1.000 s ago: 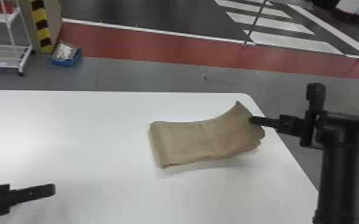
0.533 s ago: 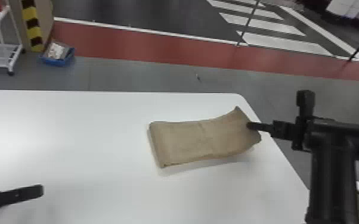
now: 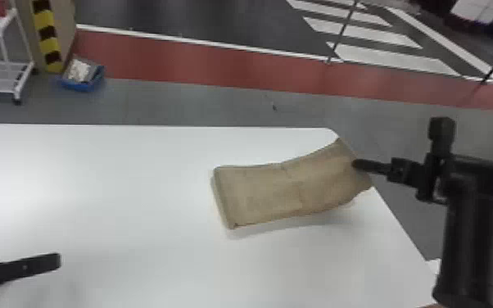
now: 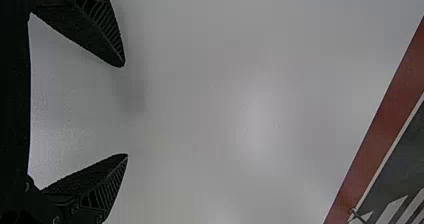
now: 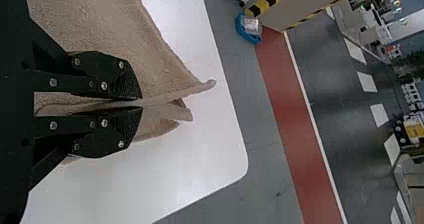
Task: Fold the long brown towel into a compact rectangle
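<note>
Gripping: the right hand (image 3: 354, 164) has its two fingers closed on the towel (image 3: 274, 192), with a ridge of cloth pinched between them.
Towel grip: at the towel's right end; layered edges stick out past the fingertips in the right wrist view.
Towel: brown, folded into a band; its left end lies on the counter (image 3: 114, 184), its right end rises to the right hand, close to the counter's right edge.
Towel creases: short lines across the middle; a thick folded edge at the left end.
Left hand: (image 3: 58, 260) above the left part of the counter, well apart from the towel, fingers spread wide.
Counter: white, with a shadow along the towel's near side.
Floor beyond: grey (image 3: 155, 100), then a red band (image 3: 184, 61), then dark ground with white stripes (image 3: 385, 53).
Far left: a white rack (image 3: 2, 39), a yellow-and-black striped edge (image 3: 47, 39) and a blue bin (image 3: 80, 85) on the floor.
</note>
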Motion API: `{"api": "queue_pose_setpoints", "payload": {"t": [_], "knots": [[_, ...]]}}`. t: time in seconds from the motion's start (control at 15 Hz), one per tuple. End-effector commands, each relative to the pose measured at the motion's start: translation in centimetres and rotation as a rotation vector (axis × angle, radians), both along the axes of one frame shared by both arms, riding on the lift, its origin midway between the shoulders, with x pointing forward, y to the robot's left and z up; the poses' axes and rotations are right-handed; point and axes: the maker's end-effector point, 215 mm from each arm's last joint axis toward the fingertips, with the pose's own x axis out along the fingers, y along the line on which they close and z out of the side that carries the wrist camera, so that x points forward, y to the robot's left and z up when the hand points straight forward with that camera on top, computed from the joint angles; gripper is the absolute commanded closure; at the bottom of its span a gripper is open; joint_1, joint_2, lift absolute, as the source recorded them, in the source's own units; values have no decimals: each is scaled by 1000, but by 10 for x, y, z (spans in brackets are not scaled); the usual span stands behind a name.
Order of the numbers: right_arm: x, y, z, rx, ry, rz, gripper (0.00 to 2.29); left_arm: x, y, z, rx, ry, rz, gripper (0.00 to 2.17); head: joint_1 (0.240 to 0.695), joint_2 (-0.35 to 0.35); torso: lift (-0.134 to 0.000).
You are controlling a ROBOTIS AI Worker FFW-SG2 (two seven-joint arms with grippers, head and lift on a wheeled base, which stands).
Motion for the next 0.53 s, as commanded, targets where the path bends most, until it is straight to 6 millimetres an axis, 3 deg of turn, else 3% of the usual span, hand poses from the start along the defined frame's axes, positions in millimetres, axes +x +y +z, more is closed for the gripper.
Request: {"api": "queue_pose_setpoints", "payload": {"t": [0.0,0.07,0.13,0.27,0.47], "knots": [[5,-1,-42,-72,47,24,1001,0,-11,0,-11,1,-15,154,695,-343,-124],[11,2,-46,-84,56,33,664,-1,-11,-2,-10,2,-14,154,695,-350,-124],[11,4,-48,-81,61,35,83,-3,-11,-4,-10,8,-14,154,695,-350,-124],[8,7,-44,-38,60,21,-2,-5,-5,-8,-10,15,-1,154,695,-350,-124],[-3,-20,-28,-59,73,-12,53,-2,-3,-10,-8,9,0,154,695,-343,-124]]}}
